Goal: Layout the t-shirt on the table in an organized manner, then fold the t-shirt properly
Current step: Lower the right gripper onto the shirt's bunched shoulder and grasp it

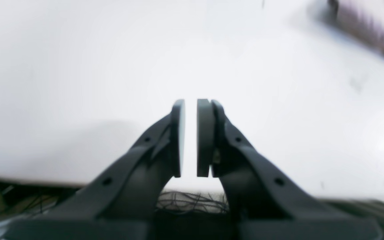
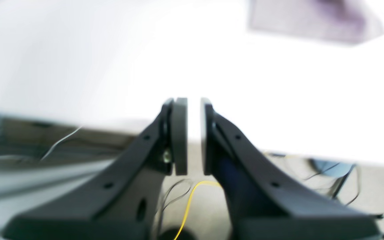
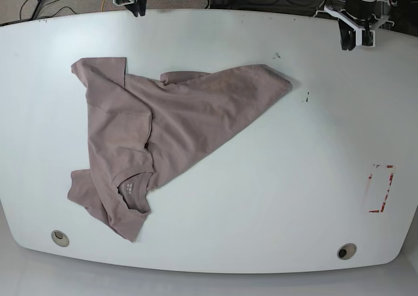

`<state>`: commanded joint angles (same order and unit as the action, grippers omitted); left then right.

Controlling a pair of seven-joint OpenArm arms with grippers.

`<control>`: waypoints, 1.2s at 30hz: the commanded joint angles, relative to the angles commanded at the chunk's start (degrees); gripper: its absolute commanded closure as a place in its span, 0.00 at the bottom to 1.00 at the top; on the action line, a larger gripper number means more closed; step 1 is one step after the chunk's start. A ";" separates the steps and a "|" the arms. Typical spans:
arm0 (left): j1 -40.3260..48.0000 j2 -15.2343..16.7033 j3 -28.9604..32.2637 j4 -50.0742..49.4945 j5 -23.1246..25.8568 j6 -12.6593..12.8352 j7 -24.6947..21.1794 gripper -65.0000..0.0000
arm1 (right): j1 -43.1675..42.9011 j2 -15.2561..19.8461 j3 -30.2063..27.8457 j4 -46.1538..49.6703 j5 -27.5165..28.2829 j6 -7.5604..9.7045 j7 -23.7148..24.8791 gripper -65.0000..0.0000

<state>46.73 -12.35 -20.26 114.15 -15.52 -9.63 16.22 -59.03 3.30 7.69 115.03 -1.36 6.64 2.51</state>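
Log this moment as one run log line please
stage: pre-grasp | t-shirt: crumpled, partly folded over on table | left end effector: slightly open, empty | right end effector: slightly open, empty

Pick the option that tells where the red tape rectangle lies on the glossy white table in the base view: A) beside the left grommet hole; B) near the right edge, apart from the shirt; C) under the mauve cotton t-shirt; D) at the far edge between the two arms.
B: the red tape rectangle sits by the white table's right edge, well clear of the crumpled mauve t-shirt.
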 joint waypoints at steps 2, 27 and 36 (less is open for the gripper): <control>-1.41 -0.79 0.00 0.00 -1.76 -1.76 0.44 0.93 | 1.14 0.00 0.88 0.00 0.00 0.09 0.00 0.74; -15.03 -1.05 1.23 -0.09 -3.52 -13.45 14.24 0.93 | 25.23 2.02 1.05 -0.18 0.00 0.35 -17.23 0.60; -16.53 0.18 2.81 -0.18 -3.69 -13.36 14.15 0.56 | 37.54 1.85 1.05 -0.35 0.00 6.95 -25.14 0.60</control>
<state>30.20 -12.18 -17.45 113.98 -19.21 -22.99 30.37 -21.49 5.14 8.75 114.68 -1.36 13.58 -22.64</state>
